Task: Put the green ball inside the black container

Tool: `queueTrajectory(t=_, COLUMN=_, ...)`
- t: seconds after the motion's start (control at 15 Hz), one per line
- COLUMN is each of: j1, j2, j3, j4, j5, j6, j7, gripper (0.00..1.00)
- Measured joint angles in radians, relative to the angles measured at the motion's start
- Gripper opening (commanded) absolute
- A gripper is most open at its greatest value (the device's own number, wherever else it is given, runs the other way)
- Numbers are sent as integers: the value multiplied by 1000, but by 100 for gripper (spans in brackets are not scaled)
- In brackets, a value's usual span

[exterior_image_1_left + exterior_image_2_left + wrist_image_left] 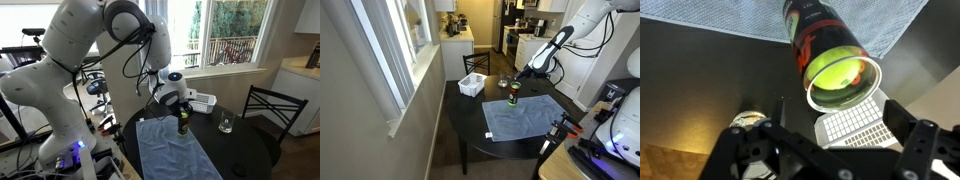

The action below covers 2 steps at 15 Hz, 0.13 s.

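Observation:
The black container (820, 35) is a dark upright cylinder with reddish patches, standing at the edge of a blue-grey cloth. In the wrist view its open top faces the camera and the green ball (834, 72) lies inside it. The container also shows in both exterior views (183, 124) (513, 96), with a spot of green at its top. My gripper (835, 135) hovers above the container with its fingers spread wide and nothing between them. It is seen above the container in both exterior views (176, 100) (524, 76).
A blue-grey cloth (170, 150) covers part of the round dark table (480, 125). A white slatted basket (472, 85) and a clear glass (226, 124) stand on the table. A black chair (272, 108) stands by the table. Windows are behind.

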Motion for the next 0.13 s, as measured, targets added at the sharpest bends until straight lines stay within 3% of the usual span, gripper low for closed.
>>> queueTrajectory(t=0.13, j1=0, j2=0, j3=0, j4=0, j5=0, j6=0, j7=0, gripper=100)
